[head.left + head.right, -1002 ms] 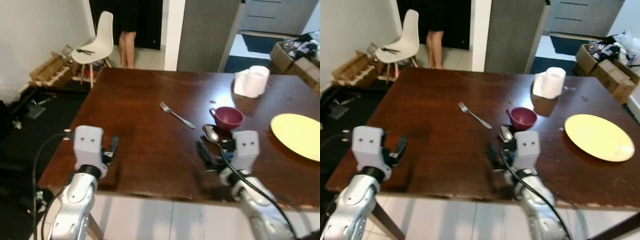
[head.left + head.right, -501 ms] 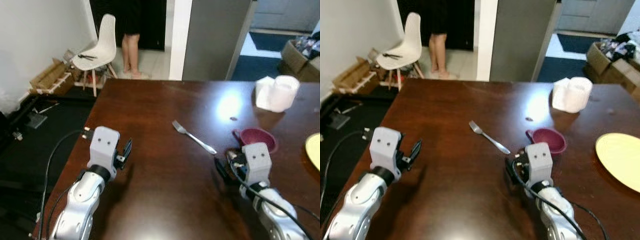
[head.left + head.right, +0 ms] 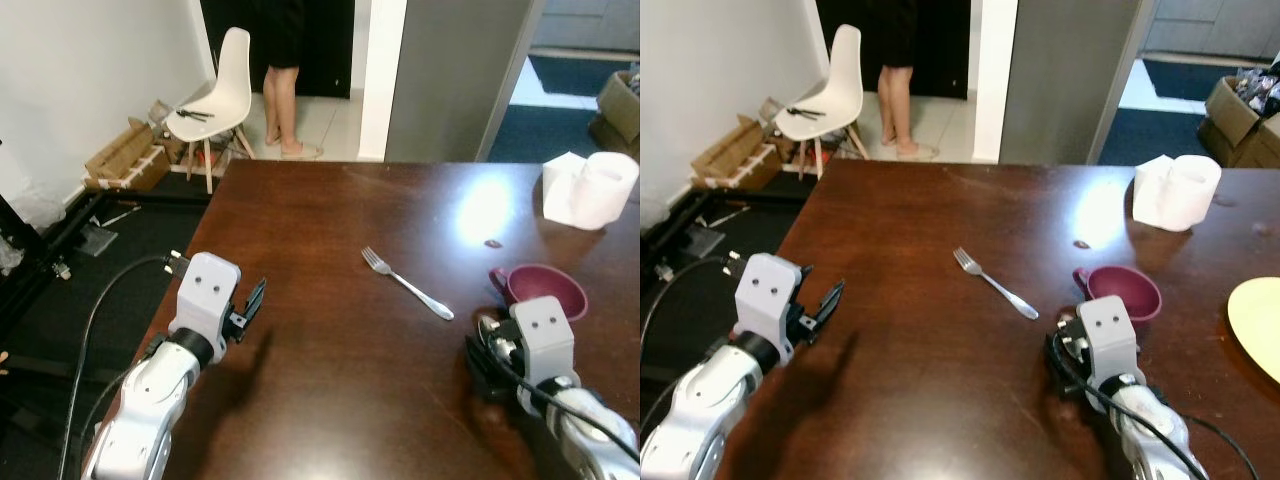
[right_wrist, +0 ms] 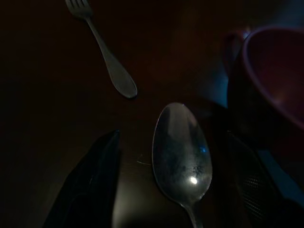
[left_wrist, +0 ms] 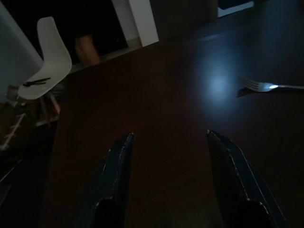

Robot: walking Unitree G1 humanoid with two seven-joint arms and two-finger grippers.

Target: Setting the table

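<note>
right wrist view: my right pincer (image 4: 171, 190) open astride the spoon (image 4: 180, 152); thin, stiff, slippery, so i'd pinch the handle.

Your two head views look forward and down from above the near edge of the brown table (image 3: 330, 220), sharing the fork (image 3: 407, 284), the maroon cup (image 3: 1125, 291) and the white chair (image 3: 222, 92) beyond the far end. Your left wrist view looks low along the tabletop toward that same fork (image 5: 268, 86) and chair (image 5: 50, 61). Your right wrist view looks steeply down from very near at a spoon (image 4: 181, 151), with the fork's handle (image 4: 114, 71) and the cup (image 4: 270, 76) at its edges.
</note>
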